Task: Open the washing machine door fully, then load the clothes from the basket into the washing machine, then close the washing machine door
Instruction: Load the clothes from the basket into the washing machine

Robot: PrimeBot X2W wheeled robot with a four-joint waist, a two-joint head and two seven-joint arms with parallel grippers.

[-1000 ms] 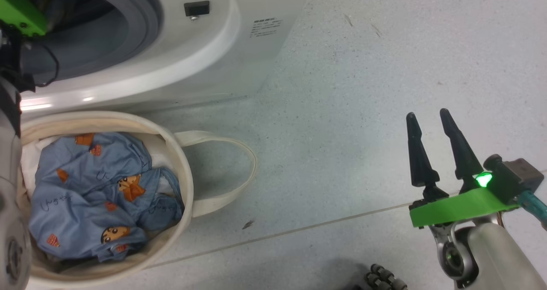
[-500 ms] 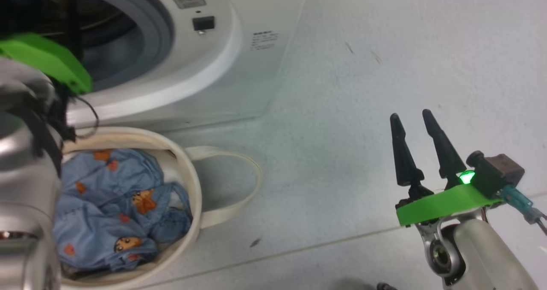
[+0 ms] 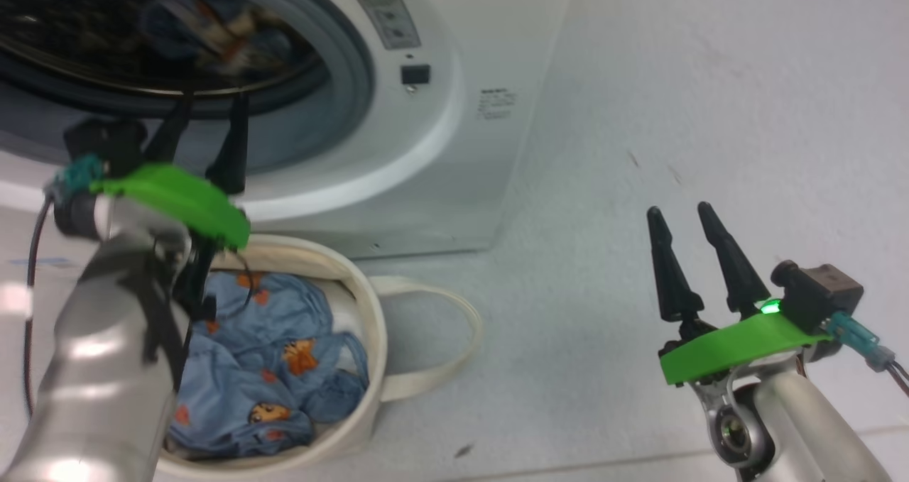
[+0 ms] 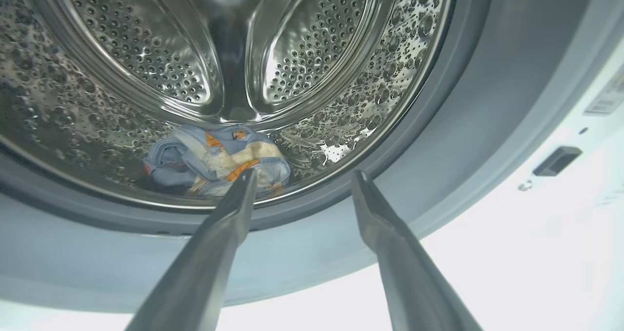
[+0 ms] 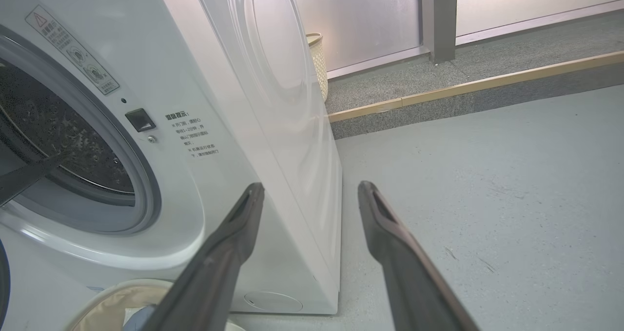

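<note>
Some clothes (image 4: 195,155) lie in the drum (image 4: 312,43) beyond the left claw (image 4: 304,173).

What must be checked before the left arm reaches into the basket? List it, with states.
1. left gripper open and empty: ok.
2. garment lying inside the drum: ok.
3. basket emptied: not ok; clothes remain in it.
4. right gripper open, away from the basket: ok.
5. washing machine opening free for loading: ok.
</note>
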